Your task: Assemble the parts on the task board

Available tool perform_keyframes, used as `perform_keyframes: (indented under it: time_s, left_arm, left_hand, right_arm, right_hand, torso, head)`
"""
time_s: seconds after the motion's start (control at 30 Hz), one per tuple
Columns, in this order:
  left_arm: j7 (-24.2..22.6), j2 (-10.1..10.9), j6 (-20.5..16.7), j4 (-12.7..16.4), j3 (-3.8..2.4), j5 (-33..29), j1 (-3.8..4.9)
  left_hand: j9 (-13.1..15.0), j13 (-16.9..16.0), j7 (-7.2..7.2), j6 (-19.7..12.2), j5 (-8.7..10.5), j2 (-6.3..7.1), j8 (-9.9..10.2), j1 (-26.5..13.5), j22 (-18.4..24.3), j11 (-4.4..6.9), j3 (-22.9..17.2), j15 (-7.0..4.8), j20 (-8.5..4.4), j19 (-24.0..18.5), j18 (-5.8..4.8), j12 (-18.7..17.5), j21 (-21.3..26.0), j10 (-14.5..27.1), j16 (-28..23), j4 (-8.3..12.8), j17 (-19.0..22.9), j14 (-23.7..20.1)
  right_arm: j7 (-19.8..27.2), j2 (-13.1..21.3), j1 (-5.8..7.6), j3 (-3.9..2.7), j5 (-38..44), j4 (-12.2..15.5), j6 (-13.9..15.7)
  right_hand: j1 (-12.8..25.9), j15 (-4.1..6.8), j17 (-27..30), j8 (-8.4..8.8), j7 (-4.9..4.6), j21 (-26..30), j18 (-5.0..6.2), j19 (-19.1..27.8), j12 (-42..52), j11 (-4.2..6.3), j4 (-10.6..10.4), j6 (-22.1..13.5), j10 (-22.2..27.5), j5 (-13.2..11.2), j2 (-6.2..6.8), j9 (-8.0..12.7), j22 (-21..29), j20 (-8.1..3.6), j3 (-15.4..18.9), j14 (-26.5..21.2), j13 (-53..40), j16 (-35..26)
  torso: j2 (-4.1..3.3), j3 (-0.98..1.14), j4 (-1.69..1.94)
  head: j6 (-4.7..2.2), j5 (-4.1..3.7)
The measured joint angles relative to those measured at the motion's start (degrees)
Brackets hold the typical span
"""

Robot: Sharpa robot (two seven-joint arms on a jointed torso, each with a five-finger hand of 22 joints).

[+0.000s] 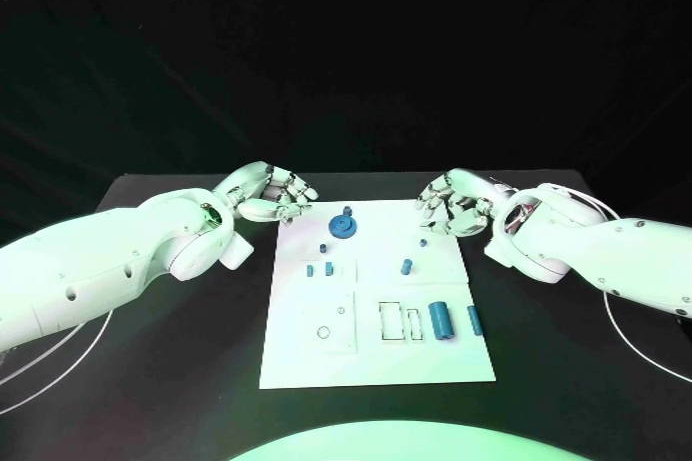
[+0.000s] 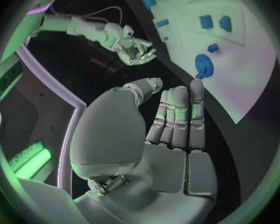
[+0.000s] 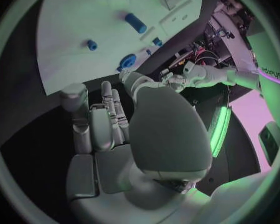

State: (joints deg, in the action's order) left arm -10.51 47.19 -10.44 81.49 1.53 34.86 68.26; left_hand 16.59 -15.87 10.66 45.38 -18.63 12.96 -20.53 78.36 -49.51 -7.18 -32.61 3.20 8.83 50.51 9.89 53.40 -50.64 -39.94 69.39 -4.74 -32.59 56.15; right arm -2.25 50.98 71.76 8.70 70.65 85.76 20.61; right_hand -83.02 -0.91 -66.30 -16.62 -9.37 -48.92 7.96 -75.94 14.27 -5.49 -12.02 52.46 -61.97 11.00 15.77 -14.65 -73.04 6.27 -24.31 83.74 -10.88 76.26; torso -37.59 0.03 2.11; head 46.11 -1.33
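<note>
Task board lies flat mid-desk, long side running away from the robot. Left hand hovers off the board's far left corner, fingers apart, holding nothing. Right hand hovers at the far right corner, fingers loosely spread, nothing held; its fingertips do not touch the board. Round blue part at the far edge between the hands. Blue cylinder lies beside a slimmer blue piece. Several small blue parts mid-board, shapes too small to make out. Both arms cut off at the frame edges
</note>
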Motion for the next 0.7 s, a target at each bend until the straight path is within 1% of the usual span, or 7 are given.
perform_keyframes:
  time_s: [0.17, 0.23, 0.3, 0.47, 0.53, 0.57, 0.7]
  left_arm:
    - [-3.81, 1.28, 0.0, 1.65, -0.01, -14.5, 0.0]
    - [-4.73, 1.53, 0.08, 1.99, 0.0, -17.91, 0.0]
    - [-5.57, 1.76, 0.13, 2.26, 0.0, -20.87, 0.0]
    - [-7.01, 2.22, 0.22, 2.62, 0.01, -24.97, -0.01]
    - [-7.52, 2.37, 0.3, 2.71, 0.02, -26.06, -0.01]
    - [-7.73, 2.43, 0.34, 2.74, 0.02, -26.42, -0.01]
    - [-8.47, 2.69, 0.49, 2.83, 0.02, -27.52, -0.01]
  left_hand:
    - [0.0, 4.0, 0.21, 0.21, 0.0, -0.13, -0.2, 0.13, 2.62, -0.8, 1.57, 0.96, 0.81, -1.43, -0.01, -5.59, 3.99, 1.45, -4.19, -0.17, 2.71, -3.22]
    - [-0.07, 5.05, 0.21, 0.21, 0.0, -0.49, -0.21, 0.49, 3.31, -1.13, 1.79, 1.1, 0.88, -1.5, -0.01, -6.82, 4.93, 1.04, -5.34, -0.09, 3.63, -3.35]
    - [-0.11, 5.65, 0.29, 0.29, 0.0, -0.56, -0.21, 0.56, 3.63, -1.01, 2.12, 1.1, 0.88, -1.5, -0.02, -7.43, 5.29, -0.08, -5.96, -0.08, 4.17, -3.35]
    - [-0.44, 8.48, 0.6, 0.6, 0.0, -0.56, -0.21, 0.56, 6.23, -1.52, 3.13, 1.63, 1.51, -2.94, -0.07, -11.19, 9.38, -1.16, -11.36, -0.33, 7.62, -5.08]
    - [-0.48, 8.86, 0.6, 0.61, 0.0, -0.56, -0.35, 0.56, 6.81, -1.32, 3.38, 1.62, 1.5, -2.93, -0.07, -11.53, 10.18, -1.37, -12.25, -0.4, 8.21, -5.08]
    - [-0.5, 8.97, 0.6, 0.61, 0.0, -0.56, -0.42, 0.56, 6.94, -1.32, 3.46, 1.63, 1.5, -2.93, -0.08, -11.53, 10.37, -1.36, -12.44, -0.33, 8.35, -5.08]
    - [-0.5, 9.16, 0.6, 0.61, 0.0, -0.56, -0.42, 0.56, 7.2, -1.32, 3.53, 1.63, 1.5, -2.93, -0.08, -11.83, 10.65, -1.36, -12.72, -0.4, 8.6, -5.08]
  right_arm:
    - [-2.52, -0.63, -0.03, 0.04, 9.07, -0.4, -2.9]
    - [-3.25, -0.93, -0.09, 0.07, 11.76, -0.6, -3.54]
    - [-4.03, -1.24, -0.24, 0.1, 14.43, -0.85, -4.17]
    - [-5.59, -1.78, -0.84, 0.18, 19.01, -1.27, -5.48]
    - [-6.17, -1.91, -1.09, 0.2, 20.42, -1.44, -5.91]
    - [-6.39, -1.98, -1.21, 0.2, 20.93, -1.54, -6.05]
    - [-7.13, -2.39, -1.78, 0.2, 22.54, -1.99, -6.52]
  right_hand:
    - [0.3, 0.0, -0.98, 0.0, 0.18, -1.34, -0.05, -0.38, -0.53, 0.07, 0.19, 0.19, -0.07, -0.64, 0.3, 0.06, -0.69, -0.1, 0.19, 0.0, 0.6, 0.68]
    - [0.3, 0.0, -3.06, 0.0, 0.7, -4.76, -1.37, -1.99, -0.86, 0.39, 0.42, 0.7, -0.39, -0.7, 0.3, 0.06, -1.7, -0.34, 0.1, 0.0, 1.05, 2.11]
    - [0.3, 0.14, -4.21, 0.0, 0.76, -7.06, -1.37, -2.91, -0.86, 0.67, 0.42, 1.16, -0.68, -0.7, 0.3, 0.11, -1.9, -0.46, 0.1, 0.14, 1.34, 2.88]
    - [0.53, 0.21, -5.83, 0.23, 0.77, -9.61, -1.37, -3.59, -1.54, 0.67, 0.58, 1.17, -0.68, -0.7, 0.53, 0.18, -1.91, -0.74, -0.06, 0.2, 1.93, 3.72]
    - [0.53, 0.21, -6.16, 0.56, 0.78, -10.12, -1.37, -3.99, -1.93, 0.67, 0.58, 1.18, -0.68, -0.94, 0.53, 0.27, -1.91, -0.72, -0.06, 0.2, 2.2, 4.03]
    - [0.53, 0.21, -6.33, 0.78, 0.78, -10.16, -1.93, -4.0, -2.23, 0.67, 0.58, 1.18, -0.68, -0.94, 0.53, 0.33, -1.91, -0.72, -0.06, 0.2, 2.35, 4.03]
    - [0.53, 0.21, -6.83, 0.78, 0.78, -10.87, -1.98, -4.0, -2.36, 0.67, 0.73, 1.18, -0.68, -0.94, 0.53, 0.37, -1.91, -0.72, 0.09, 0.2, 2.63, 4.35]
  torso:
    - [-0.03, -0.12, 0.11]
    - [-0.04, -0.15, 0.13]
    - [-0.04, -0.19, 0.14]
    - [-0.05, -0.25, 0.15]
    - [-0.06, -0.25, 0.15]
    - [-0.07, -0.25, 0.15]
    - [-0.07, -0.23, 0.16]
  head:
    - [-0.6, -1.16]
    - [-0.7, -1.52]
    - [-0.71, -1.71]
    - [-0.52, -2.05]
    - [-0.37, -2.2]
    - [-0.34, -2.26]
    - [-0.27, -2.37]
